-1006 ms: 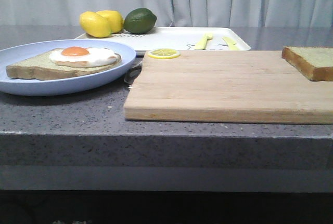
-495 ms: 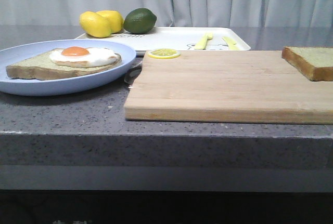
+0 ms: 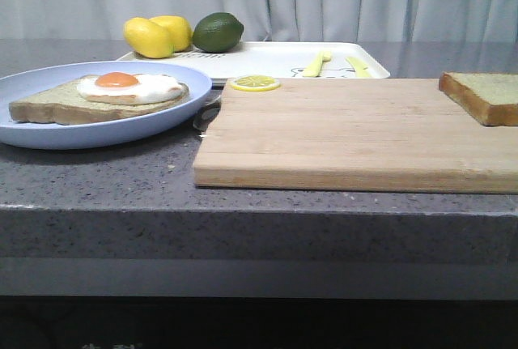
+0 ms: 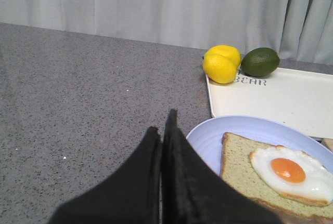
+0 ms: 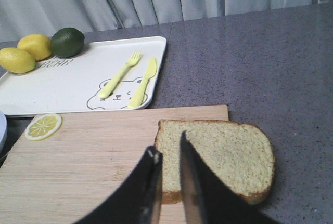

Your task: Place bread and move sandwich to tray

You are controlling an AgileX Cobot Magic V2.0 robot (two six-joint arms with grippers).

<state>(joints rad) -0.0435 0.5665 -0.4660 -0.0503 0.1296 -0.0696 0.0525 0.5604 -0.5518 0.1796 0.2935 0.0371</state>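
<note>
The bread (image 3: 486, 96) lies flat at the far right corner of the wooden cutting board (image 3: 340, 130), partly overhanging its right edge. In the right wrist view my right gripper (image 5: 167, 143) hovers over the near crust of the bread (image 5: 218, 156), fingers a narrow gap apart, holding nothing. The sandwich (image 3: 113, 94), one slice with a fried egg, sits on the light-blue plate (image 3: 48, 134) at the left. My left gripper (image 4: 162, 121) is shut and empty over the counter, just beside the plate (image 4: 208, 135) and sandwich (image 4: 270, 174). The white tray (image 3: 267, 61) lies behind the board. Neither gripper shows in the front view.
Two lemons (image 3: 158, 35) and a lime (image 3: 217, 31) sit at the tray's far left corner. A yellow fork (image 5: 119, 76) and knife (image 5: 143, 81) lie on the tray (image 5: 67, 89). A lemon slice (image 3: 255, 83) lies on the board's far left corner. Curtains hang behind the counter.
</note>
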